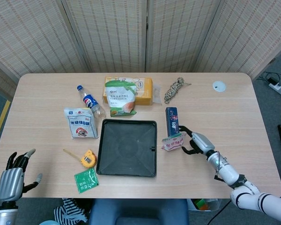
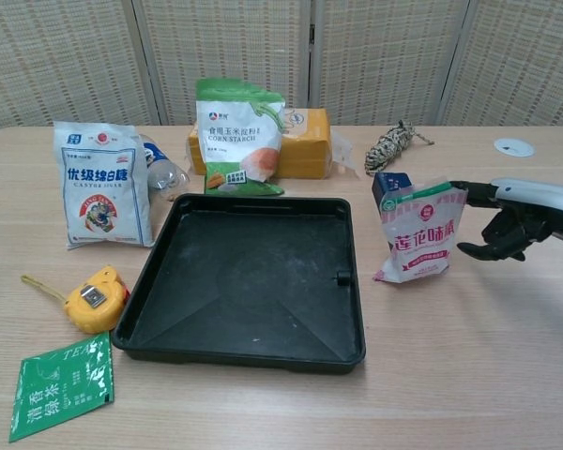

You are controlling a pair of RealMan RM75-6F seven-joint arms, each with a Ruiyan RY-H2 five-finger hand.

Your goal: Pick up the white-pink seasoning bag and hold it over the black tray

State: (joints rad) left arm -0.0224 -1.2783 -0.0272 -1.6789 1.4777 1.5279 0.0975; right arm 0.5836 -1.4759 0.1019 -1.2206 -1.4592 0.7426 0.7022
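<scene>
The white-pink seasoning bag (image 1: 174, 141) (image 2: 422, 233) stands upright on the table just right of the black tray (image 1: 127, 147) (image 2: 249, 281). My right hand (image 1: 195, 141) (image 2: 513, 218) is at the bag's right side, fingers spread, its upper fingertips at the bag's top corner; it holds nothing. Down at the table's near left corner my left hand (image 1: 13, 175) hangs open, far from the bag, and the chest view does not show it.
A dark blue box (image 1: 172, 121) stands right behind the bag. Corn starch bag (image 1: 120, 97), yellow box (image 1: 145, 90), bottle (image 1: 90, 101), sugar bag (image 1: 81, 123), tape measure (image 1: 88, 158), green tea sachet (image 1: 86, 180), rope bundle (image 1: 174, 89) and a white disc (image 1: 219, 86) lie around the tray.
</scene>
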